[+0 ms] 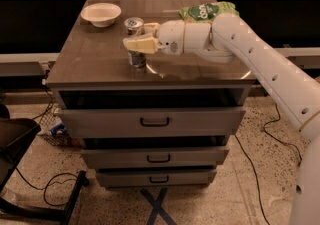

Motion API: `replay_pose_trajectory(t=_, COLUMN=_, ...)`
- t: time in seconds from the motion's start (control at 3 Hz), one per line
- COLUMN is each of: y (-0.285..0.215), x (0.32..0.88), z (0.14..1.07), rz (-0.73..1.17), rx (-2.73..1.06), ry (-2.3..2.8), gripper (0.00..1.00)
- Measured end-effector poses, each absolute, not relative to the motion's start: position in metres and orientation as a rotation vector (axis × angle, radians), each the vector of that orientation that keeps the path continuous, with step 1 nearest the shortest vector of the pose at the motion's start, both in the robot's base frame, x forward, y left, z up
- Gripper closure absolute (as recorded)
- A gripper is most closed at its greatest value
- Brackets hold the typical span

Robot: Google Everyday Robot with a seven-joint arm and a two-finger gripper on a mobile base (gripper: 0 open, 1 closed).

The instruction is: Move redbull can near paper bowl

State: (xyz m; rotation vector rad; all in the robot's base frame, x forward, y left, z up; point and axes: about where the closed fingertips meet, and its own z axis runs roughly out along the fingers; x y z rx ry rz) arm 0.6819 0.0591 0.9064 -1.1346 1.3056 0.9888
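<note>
Your gripper (135,37) clasps the redbull can (134,25); paper bowl (101,14) sits back-left, green snack bag (206,11) behind the arm.

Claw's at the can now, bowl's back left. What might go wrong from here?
The claw sits at mid-height on the tall, slim redbull can; a loose hold may let it tip or slip. The paper bowl lies near the back left corner of the table; overshooting with the can might shove it off.
</note>
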Motion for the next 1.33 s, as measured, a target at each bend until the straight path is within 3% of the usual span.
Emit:
replay_pose_trajectory(t=0.67, y=0.086, x=0.748, z=0.952, rz=0.941, rx=-1.167, ry=1.292, gripper=1.0)
replay_pose_trajectory(t=1.33, y=0.08, x=0.848, z=0.986, rz=0.733, rx=-1.033, ry=1.425, gripper=1.0)
